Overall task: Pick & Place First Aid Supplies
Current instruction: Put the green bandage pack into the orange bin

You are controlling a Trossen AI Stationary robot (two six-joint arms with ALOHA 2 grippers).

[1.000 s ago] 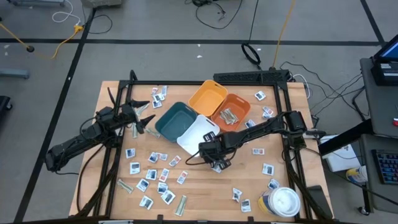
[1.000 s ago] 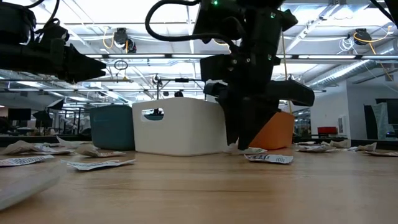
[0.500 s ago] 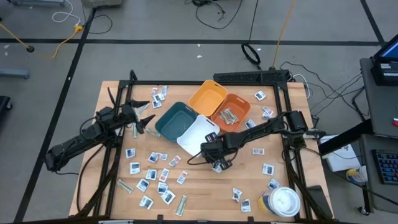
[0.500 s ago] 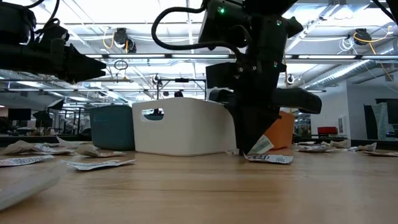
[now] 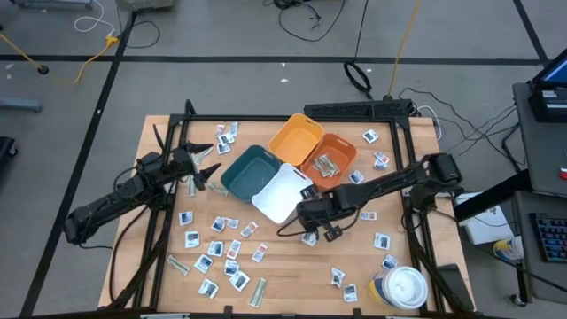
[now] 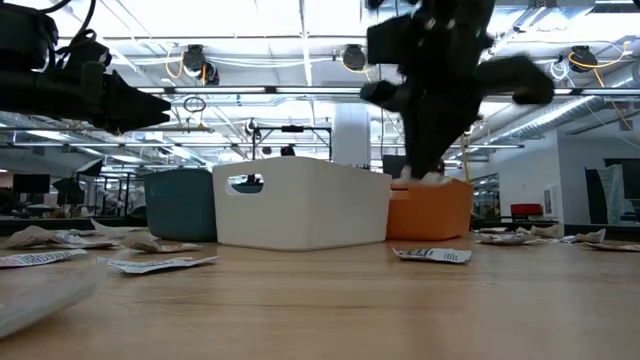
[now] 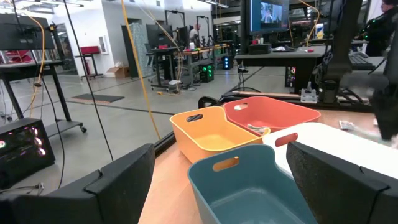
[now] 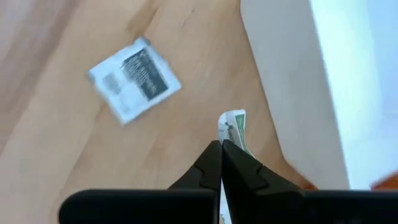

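R gripper [image 8: 221, 144] was pinched shut on a small packet [image 8: 233, 127], held by one edge so it hung clear of the table, just beside the white bin [image 5: 282, 191], prob. for a drop into a bin. Another packet [image 8: 135, 79] lay flat on the wood nearby. L gripper [image 5: 205, 166] waited w/ fingers wide, empty, near the teal bin [image 5: 249, 170].

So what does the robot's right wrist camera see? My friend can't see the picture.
The right gripper is shut on a small green-and-white packet, lifted above the wooden table. Another white packet with dark print lies flat on the wood below, and the white bin is beside it.
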